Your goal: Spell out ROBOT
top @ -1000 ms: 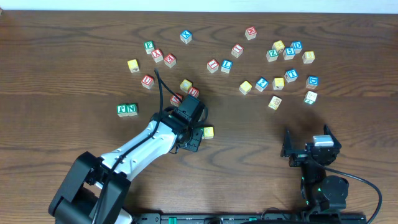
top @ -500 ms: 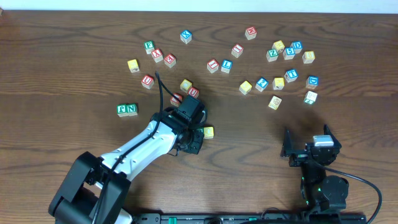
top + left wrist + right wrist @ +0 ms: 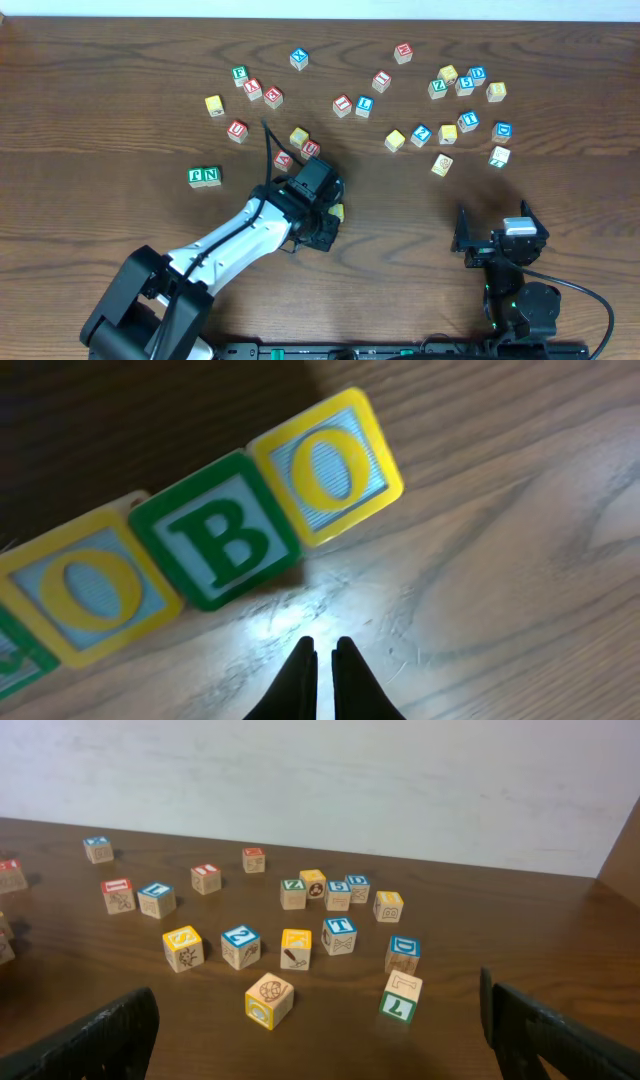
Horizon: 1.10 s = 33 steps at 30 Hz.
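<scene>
Presently: left hand point(image 3: 320, 665), apparently straightening the O-B-O run.
Hand is sitting pinched shut, gripping nothing, just short of green B cube point(image 3: 215, 545); upper O cube point(image 3: 325, 465) and lower O cube point(image 3: 85, 595) are touching its sides, row slanting. Gentle square pushes are looking advisable. Left arm point(image 3: 235, 235) is stretching diagonally over the desk point(image 3: 400, 220), wrist tipping downward; blue T cube point(image 3: 340, 935) is lying well apart.

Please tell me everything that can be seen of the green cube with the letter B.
The green B cube looks like painted wood: a wide green frame around a pale striped panel with a green capital B. It lies flat on the table, slanted in the left wrist picture. A yellow O cube touches its upper-right side, a second yellow O cube its lower-left side. The left claw, shut and empty, points at the table in front of it, without touching it.
</scene>
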Motion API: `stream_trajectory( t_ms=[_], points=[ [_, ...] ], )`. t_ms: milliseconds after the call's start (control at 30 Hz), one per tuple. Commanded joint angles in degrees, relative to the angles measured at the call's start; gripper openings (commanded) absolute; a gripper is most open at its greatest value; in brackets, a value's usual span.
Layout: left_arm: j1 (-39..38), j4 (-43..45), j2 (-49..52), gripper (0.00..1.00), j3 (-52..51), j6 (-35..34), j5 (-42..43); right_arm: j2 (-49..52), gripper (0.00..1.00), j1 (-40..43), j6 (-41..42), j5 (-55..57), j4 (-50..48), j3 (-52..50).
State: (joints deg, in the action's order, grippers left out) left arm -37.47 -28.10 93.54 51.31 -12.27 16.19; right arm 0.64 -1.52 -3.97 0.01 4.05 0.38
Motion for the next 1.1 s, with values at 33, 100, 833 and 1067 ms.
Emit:
stream_trajectory(
  t_ms=[33,100,833,1067],
  points=[
    [-0.1,0.0,0.8,0.07,-0.5,-2.0,-2.7,-0.3,0.99,0.3,0.5,0.5,0.3,-0.1],
    [-0.1,0.0,0.8,0.08,-0.5,-2.0,-2.7,-0.3,0.99,0.3,0.5,0.5,0.2,-0.1],
    [-0.1,-0.2,0.8,0.07,-0.5,-2.0,-5.7,-0.3,0.99,0.3,0.5,0.5,0.3,-0.1],
    [-0.1,-0.2,0.8,0.07,-0.5,-2.0,-6.1,-0.3,0.99,0.3,0.5,0.5,0.2,-0.1]
  ],
)
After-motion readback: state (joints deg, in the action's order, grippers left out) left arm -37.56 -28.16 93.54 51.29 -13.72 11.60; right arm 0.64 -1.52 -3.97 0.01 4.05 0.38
